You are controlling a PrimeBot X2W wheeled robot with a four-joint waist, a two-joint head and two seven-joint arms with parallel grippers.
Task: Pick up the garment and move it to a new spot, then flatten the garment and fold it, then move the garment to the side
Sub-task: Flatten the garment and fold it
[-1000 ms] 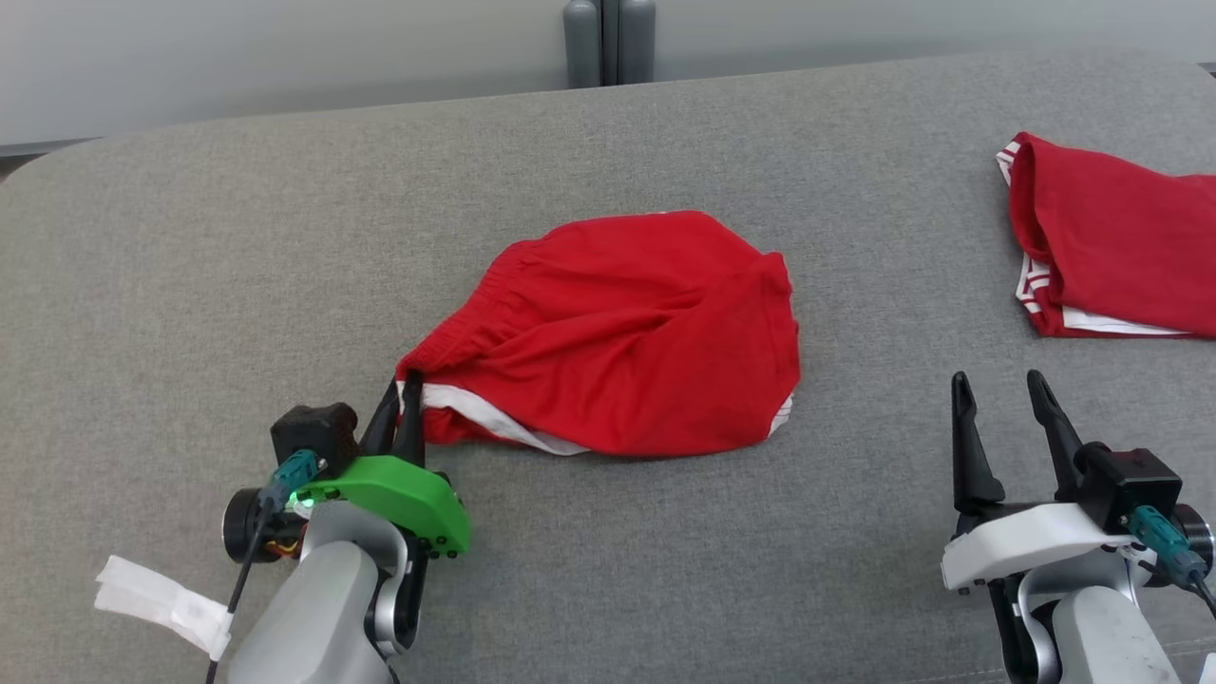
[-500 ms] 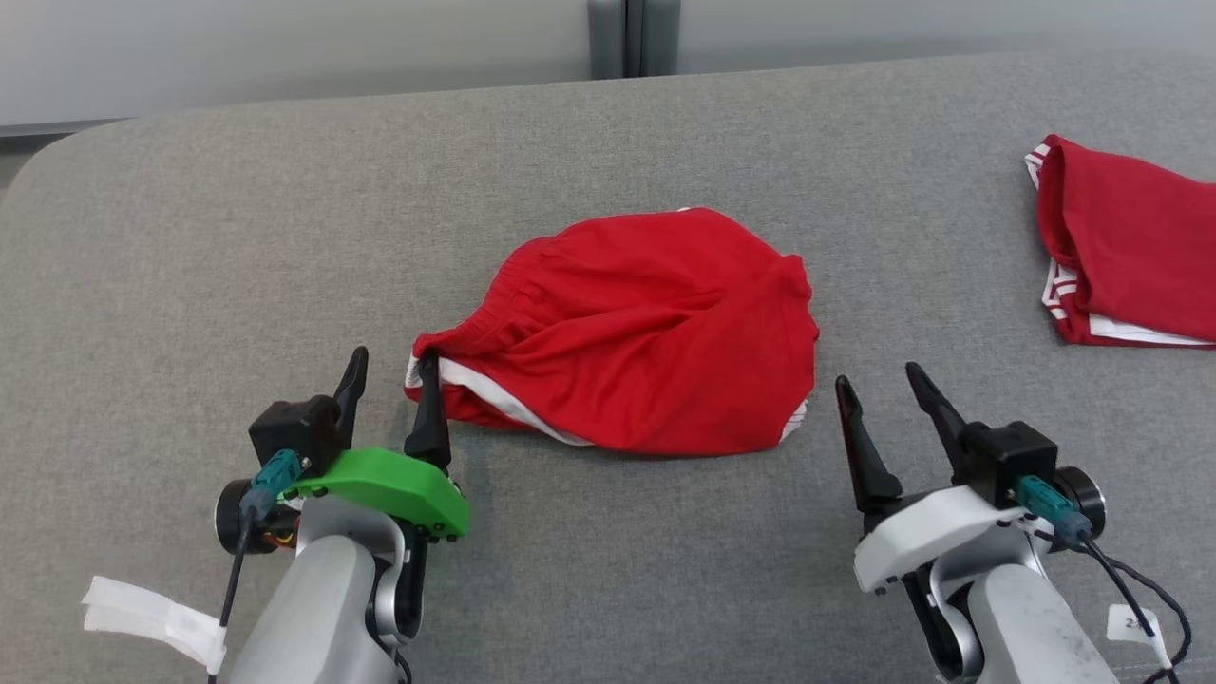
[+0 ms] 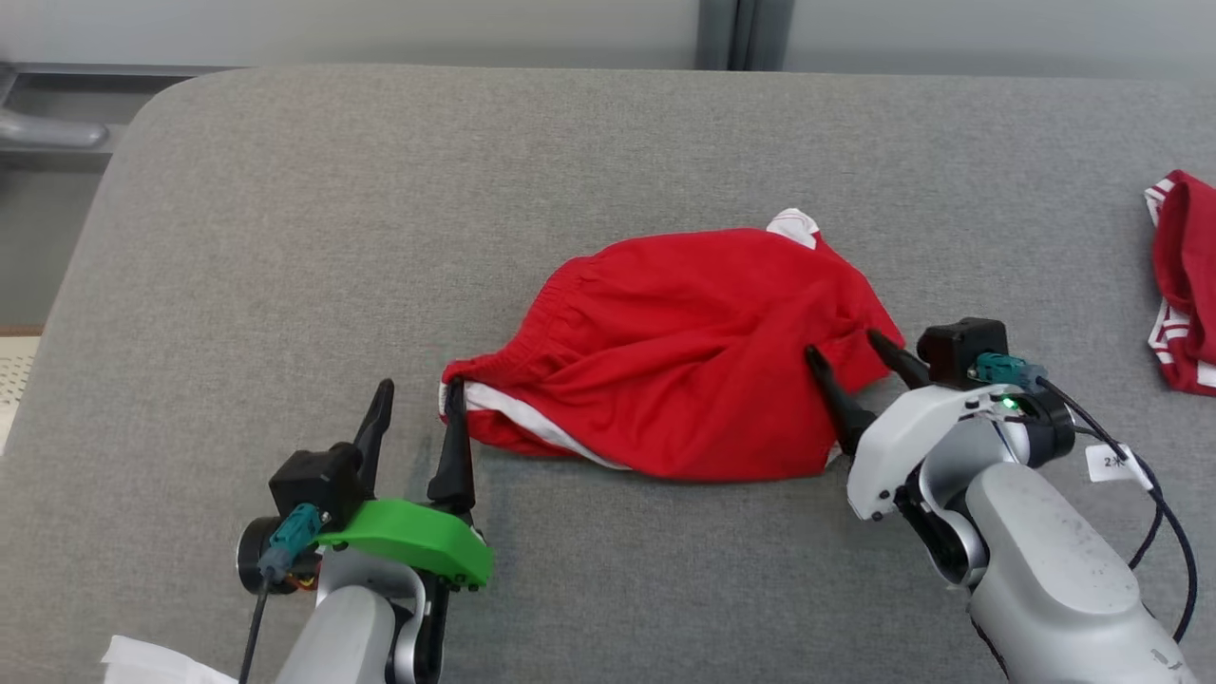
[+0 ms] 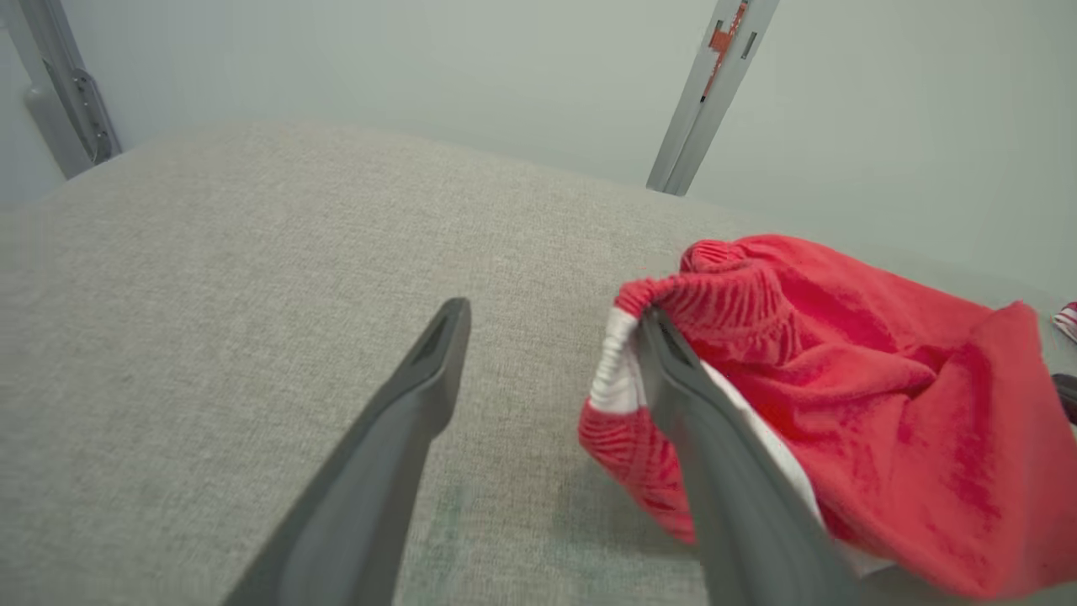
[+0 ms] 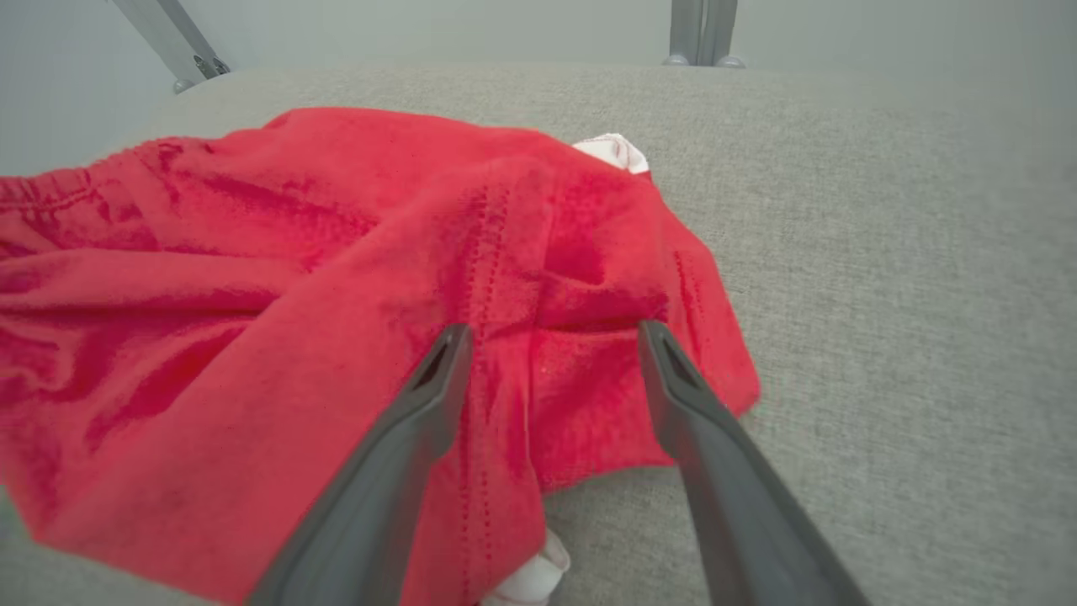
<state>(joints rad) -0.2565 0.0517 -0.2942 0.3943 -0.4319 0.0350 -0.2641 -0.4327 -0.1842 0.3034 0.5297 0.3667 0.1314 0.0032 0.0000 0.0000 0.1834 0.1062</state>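
The garment (image 3: 684, 361) is a pair of red shorts with a gathered elastic waistband and white trim, lying loosely bunched and creased near the middle of the grey cloth-covered table (image 3: 285, 237). Its waistband runs along the upper left edge down to a corner at the lower left, where a white band shows beneath the red cloth. A small white flap sticks up at the top right, and the right end is rumpled into folds

A second red garment (image 3: 1187, 275) lies on grey padding (image 3: 285, 237).
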